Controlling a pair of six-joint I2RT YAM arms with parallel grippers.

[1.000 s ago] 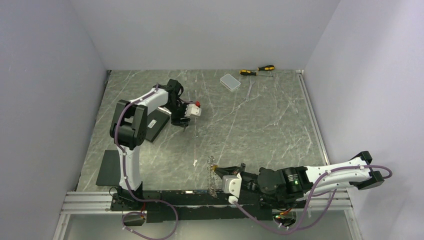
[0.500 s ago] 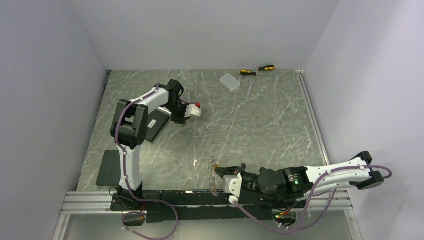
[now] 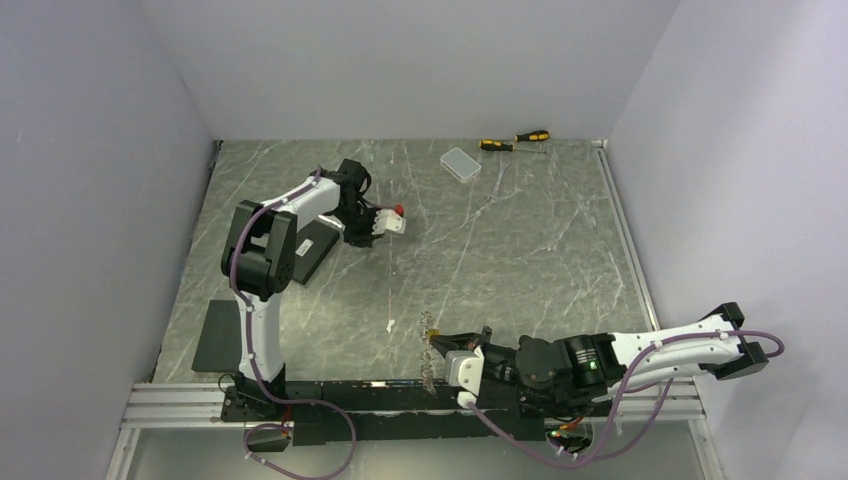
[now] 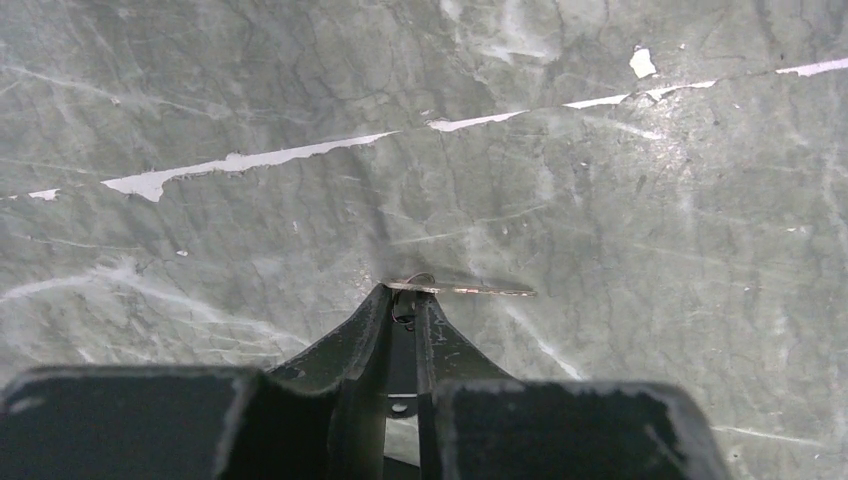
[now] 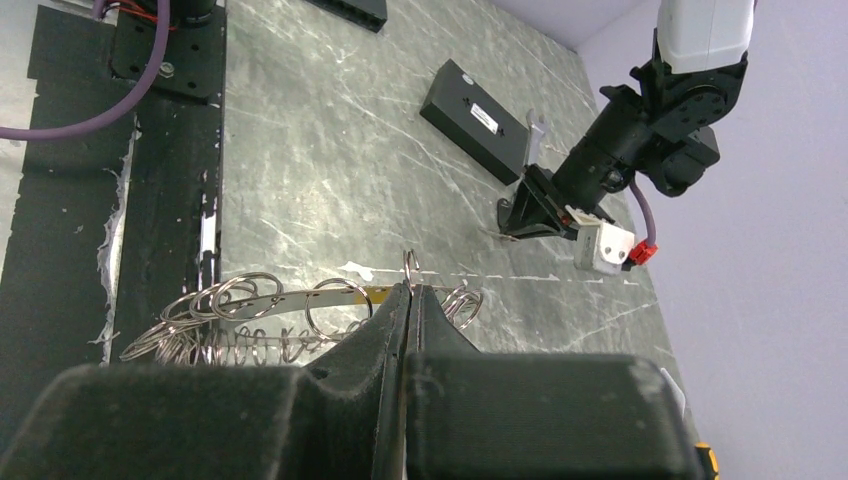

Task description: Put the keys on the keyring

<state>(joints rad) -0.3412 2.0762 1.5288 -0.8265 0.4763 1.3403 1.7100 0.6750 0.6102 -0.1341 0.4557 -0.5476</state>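
My right gripper (image 3: 437,345) is at the near edge, shut on one small ring (image 5: 411,268) of the keyring (image 5: 250,320). The keyring is a silvery band carrying several wire rings, and in the top view it hangs from the fingers (image 3: 427,352). A yellow bit (image 5: 380,293) shows on the band. My left gripper (image 3: 372,243) is at the far left, tip close to the table. It is shut on a thin pale flat key (image 4: 460,289), seen edge-on and sticking out to the right. The other keys I cannot pick out.
A flat black block (image 3: 310,248) lies just left of my left gripper, with a silver spanner (image 5: 537,125) beyond it. Two screwdrivers (image 3: 515,140) and a clear box (image 3: 461,162) are at the far edge. A black pad (image 3: 220,335) lies near left. A small white scrap (image 3: 390,325) lies by the keyring.
My left gripper has closed on the key. The right arm and the keyring have not moved.
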